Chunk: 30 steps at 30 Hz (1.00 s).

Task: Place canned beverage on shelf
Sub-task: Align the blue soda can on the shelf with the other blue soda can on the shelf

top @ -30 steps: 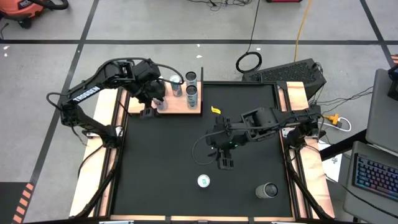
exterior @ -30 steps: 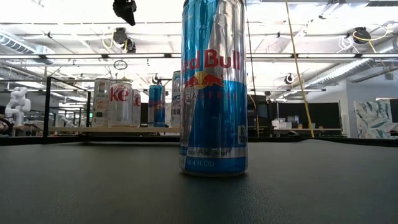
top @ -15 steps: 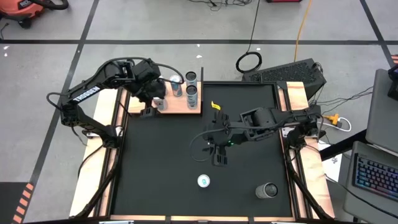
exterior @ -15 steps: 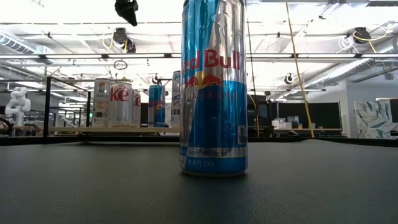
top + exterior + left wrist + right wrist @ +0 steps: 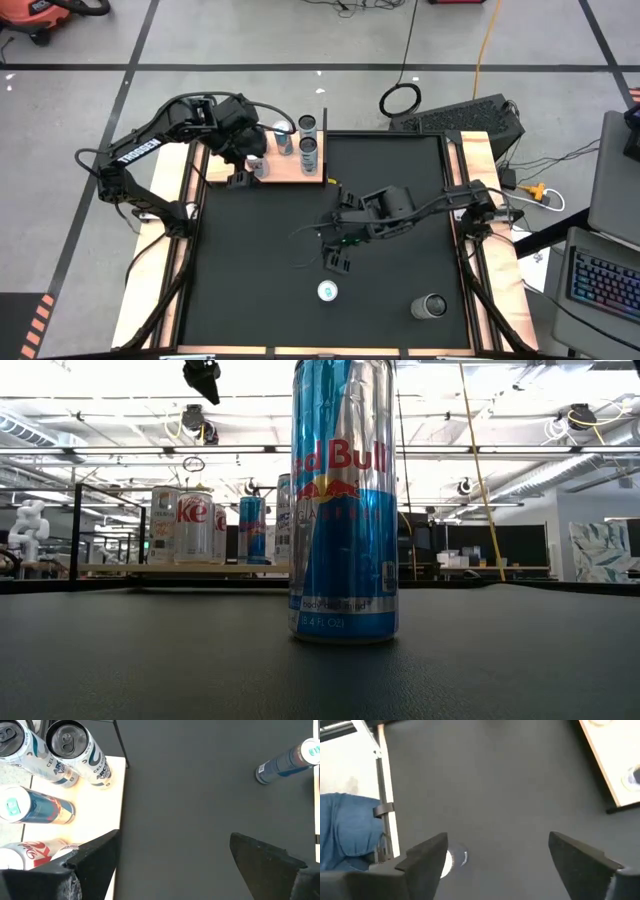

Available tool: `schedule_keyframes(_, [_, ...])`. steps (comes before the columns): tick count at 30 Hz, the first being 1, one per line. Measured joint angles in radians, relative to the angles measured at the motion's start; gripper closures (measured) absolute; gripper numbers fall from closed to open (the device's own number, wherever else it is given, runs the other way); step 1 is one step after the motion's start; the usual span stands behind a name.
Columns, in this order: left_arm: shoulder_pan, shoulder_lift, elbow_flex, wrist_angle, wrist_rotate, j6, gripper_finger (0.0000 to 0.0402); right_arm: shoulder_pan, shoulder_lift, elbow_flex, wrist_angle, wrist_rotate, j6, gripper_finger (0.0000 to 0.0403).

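A tall blue-and-silver beverage can (image 5: 327, 291) stands upright on its base on the black mat (image 5: 260, 260), near the front edge; it fills the low view (image 5: 343, 500). My right gripper (image 5: 336, 262) hovers open just beyond it, above the mat. In the right wrist view (image 5: 498, 837) the can's top (image 5: 454, 860) peeks out beside one finger. The light-wood shelf (image 5: 290, 172) lies at the far left with several cans (image 5: 308, 150) standing on it. My left gripper (image 5: 240, 178) waits open over the shelf's near edge (image 5: 174, 837).
A second can (image 5: 432, 305) sits at the mat's near right corner. Thin black uprights (image 5: 325, 120) rise at the shelf's corners. Wooden rails (image 5: 478, 160) flank the mat. Blue cloth (image 5: 345, 835) shows beyond the table's edge in the right wrist view.
My right gripper has gone toward the table's left edge and down, closing in on the standing blue can, with its wrist rolled a little. The can and the cans on the shelf have stayed put.
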Motion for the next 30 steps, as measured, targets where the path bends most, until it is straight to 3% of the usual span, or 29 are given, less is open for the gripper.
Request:
schedule_keyframes(6, [0.000,0.000,0.000,0.000,0.000,0.000,0.0029,0.000,0.017,0.000,-0.001,0.001,-0.058,0.0026])
schedule_keyframes(10, [0.000,0.000,0.000,0.001,0.000,0.000,0.0029,-0.001,0.015,0.000,0.028,0.002,-0.125,0.0019])
schedule_keyframes(16, [0.000,0.000,0.000,0.009,0.001,0.000,0.0029,-0.012,0.016,0.000,0.087,0.028,-0.370,0.0018])
schedule_keyframes(23, [0.000,0.000,0.000,0.009,0.001,0.001,0.0029,-0.014,0.015,0.000,0.223,0.033,-0.376,0.0018])
schedule_keyframes(30, [0.000,0.000,0.000,0.008,0.001,0.001,0.0029,-0.019,0.015,0.000,0.472,0.031,-0.365,0.0018])
